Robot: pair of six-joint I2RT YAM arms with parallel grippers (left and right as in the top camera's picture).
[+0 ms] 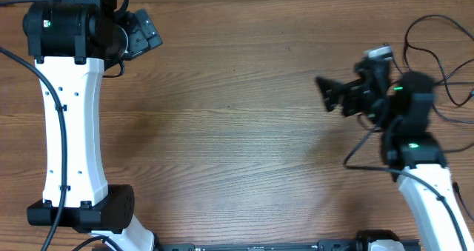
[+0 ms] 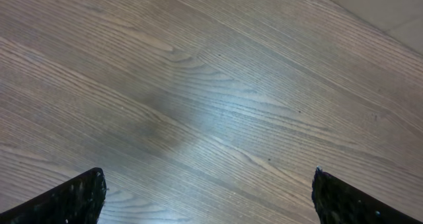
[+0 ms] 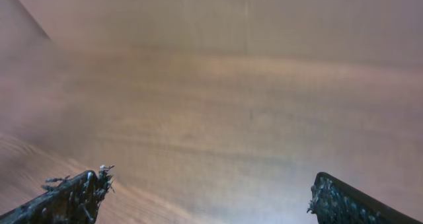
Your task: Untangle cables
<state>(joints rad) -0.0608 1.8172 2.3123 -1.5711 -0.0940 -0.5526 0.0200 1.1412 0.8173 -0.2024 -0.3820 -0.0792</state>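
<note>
The cables [image 1: 433,17] are thin black cords lying in loose loops on the wooden table at the far right, behind my right arm. They are partly hidden by that arm and run off the right edge. My right gripper [image 1: 331,97] points left, away from them, and is open and empty. In the right wrist view the right gripper [image 3: 208,178] has its jaws wide apart over bare wood. My left gripper [image 1: 147,35] is at the top left, far from the cables, also open. The left wrist view shows the left gripper [image 2: 208,178] with only table between its fingers.
The wooden table [image 1: 237,132] fills the view. My left arm's white link [image 1: 70,125] stretches along the left side. A thicker black wire [image 1: 363,151] trails from the right arm's base. The table's far edge [image 2: 396,26] shows in the left wrist view.
</note>
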